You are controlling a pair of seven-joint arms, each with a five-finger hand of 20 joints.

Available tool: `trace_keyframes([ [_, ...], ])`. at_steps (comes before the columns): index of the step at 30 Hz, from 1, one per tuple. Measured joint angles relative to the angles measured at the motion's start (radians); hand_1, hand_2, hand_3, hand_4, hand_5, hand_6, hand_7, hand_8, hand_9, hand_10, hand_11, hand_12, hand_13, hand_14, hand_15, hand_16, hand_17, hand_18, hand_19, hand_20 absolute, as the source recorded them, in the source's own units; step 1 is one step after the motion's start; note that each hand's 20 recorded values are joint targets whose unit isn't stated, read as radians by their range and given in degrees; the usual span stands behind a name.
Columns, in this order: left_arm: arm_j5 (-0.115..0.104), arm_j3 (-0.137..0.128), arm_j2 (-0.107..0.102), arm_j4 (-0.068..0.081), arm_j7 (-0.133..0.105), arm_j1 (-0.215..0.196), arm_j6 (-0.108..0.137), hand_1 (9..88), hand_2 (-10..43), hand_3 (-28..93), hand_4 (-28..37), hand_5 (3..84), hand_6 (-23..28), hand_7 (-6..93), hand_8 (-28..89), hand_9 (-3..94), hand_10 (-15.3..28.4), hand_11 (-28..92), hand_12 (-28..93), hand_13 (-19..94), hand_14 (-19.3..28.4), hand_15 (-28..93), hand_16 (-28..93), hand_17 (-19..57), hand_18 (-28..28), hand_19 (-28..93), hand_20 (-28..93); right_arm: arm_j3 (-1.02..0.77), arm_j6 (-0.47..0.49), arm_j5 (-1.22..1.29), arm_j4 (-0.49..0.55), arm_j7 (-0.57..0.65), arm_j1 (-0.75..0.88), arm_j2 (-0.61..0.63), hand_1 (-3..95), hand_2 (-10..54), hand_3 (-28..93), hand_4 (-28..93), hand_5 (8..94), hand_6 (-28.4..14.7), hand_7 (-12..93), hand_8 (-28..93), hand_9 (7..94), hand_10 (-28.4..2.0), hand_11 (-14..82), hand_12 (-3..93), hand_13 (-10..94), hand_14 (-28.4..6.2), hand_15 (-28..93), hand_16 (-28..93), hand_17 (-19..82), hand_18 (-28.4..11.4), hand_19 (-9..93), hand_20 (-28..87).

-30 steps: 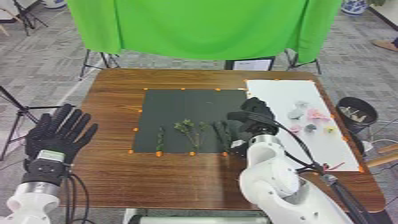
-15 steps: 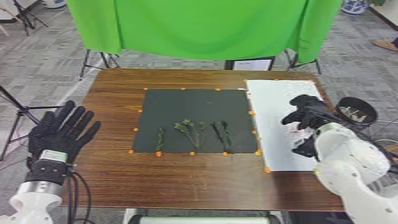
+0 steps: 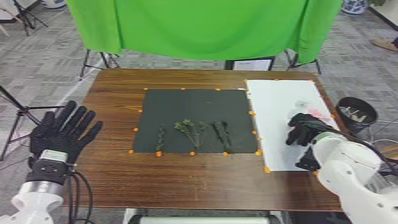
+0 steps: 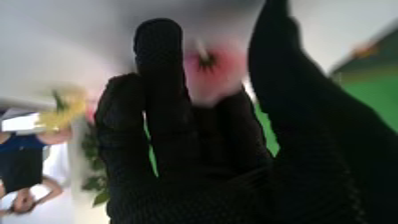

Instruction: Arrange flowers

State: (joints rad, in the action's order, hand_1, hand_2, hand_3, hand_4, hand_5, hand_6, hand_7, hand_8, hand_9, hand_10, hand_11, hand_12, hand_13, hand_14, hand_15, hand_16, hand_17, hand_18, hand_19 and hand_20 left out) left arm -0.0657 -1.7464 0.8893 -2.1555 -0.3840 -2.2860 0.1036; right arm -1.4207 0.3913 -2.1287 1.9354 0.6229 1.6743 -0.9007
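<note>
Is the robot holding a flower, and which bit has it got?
The left hand holds nothing. A pink flower is close to the right hand, but I can't tell if it's held or by which part.

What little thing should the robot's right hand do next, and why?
Probably bring the thumb of its black-gloved right hand gently toward the fingers, to pinch the soft pink flower. That bloom shows between thumb and fingers, which look open, and the hand is over the white rectangular sheet, while leafy green sprigs lie on the dark one.
</note>
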Motion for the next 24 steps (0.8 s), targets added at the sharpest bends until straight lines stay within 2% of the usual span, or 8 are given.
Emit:
trace_keyframes([
  [2,0.0,0.0,0.0,0.0,0.001,0.0,0.0,34.3,10.6,70,-24.9,38.5,9.3,17.4,-9,31.4,16.4,22,12,24,15.8,35,-6,-6.2,14.9,33,7,0.024,-0.004,-0.013,-0.011,0.003,-0.027,-0.002,58.4,-9.5,70,-28,59.9,-0.9,20,-10,60.5,-9.8,12.3,12.9,66,-7.0,36,40,35,-21.5,81,42],
  [5,0.0,0.003,0.0,0.0,0.002,0.0,0.001,33.9,11.2,71,-25.4,39.0,9.3,17.6,-9,32.1,16.5,22,12,24,16.0,36,-6,-6.1,15.0,34,7,0.049,-0.052,-0.029,-0.029,0.007,-0.047,-0.003,61.1,-4.6,66,-28,69.9,-0.5,21,-3,71.4,-8.5,8.8,19.7,69,-6.5,30,40,36,-19.2,78,42],
  [9,-0.001,0.015,-0.002,-0.004,-0.015,0.0,0.026,33.2,11.6,71,-26.4,39.4,9.5,17.6,-10,32.8,16.6,23,12,24,15.9,36,-7,-6.0,14.9,34,7,0.053,-0.149,-0.028,-0.041,-0.002,-0.034,-0.006,64.6,-3.1,63,-28,75.7,1.0,21,1,80.2,-8.1,5.2,29.8,74,-6.3,26,45,36,-18.1,77,44],
  [12,-0.008,0.018,-0.002,-0.005,-0.029,0.0,0.037,33.0,11.8,71,-27.0,39.5,9.4,17.7,-10,33.0,16.7,23,12,25,15.9,36,-7,-5.9,14.9,34,7,0.07,-0.234,-0.044,-0.046,-0.003,-0.017,-0.003,64.0,-3.6,65,-28,76.8,0.7,20,2,83.4,-9.1,6.1,33.5,75,-6.9,29,45,37,-18.6,77,45],
  [18,-0.028,0.017,-0.006,-0.007,-0.047,-0.003,0.038,32.5,12.0,71,-27.6,39.6,9.5,17.8,-10,33.1,16.8,23,11,25,15.9,36,-7,-5.8,14.8,34,7,0.124,-0.44,-0.105,-0.042,-0.014,0.02,0.019,62.6,-4.8,68,-28,78.3,0.2,20,2,85.0,-9.2,6.5,34.8,75,-7.1,31,46,37,-19.1,77,46],
  [24,-0.03,-0.004,-0.008,-0.011,-0.052,-0.017,0.037,32.2,12.0,71,-27.8,39.6,9.6,17.6,-10,33.0,16.9,23,11,25,16.0,36,-7,-6.0,14.9,34,7,0.161,-0.524,-0.127,0.016,-0.093,0.011,0.038,61.6,-5.4,70,-28,78.6,0.3,20,2,85.4,-9.3,6.5,34.6,75,-6.7,31,46,38,-19.2,77,45],
])
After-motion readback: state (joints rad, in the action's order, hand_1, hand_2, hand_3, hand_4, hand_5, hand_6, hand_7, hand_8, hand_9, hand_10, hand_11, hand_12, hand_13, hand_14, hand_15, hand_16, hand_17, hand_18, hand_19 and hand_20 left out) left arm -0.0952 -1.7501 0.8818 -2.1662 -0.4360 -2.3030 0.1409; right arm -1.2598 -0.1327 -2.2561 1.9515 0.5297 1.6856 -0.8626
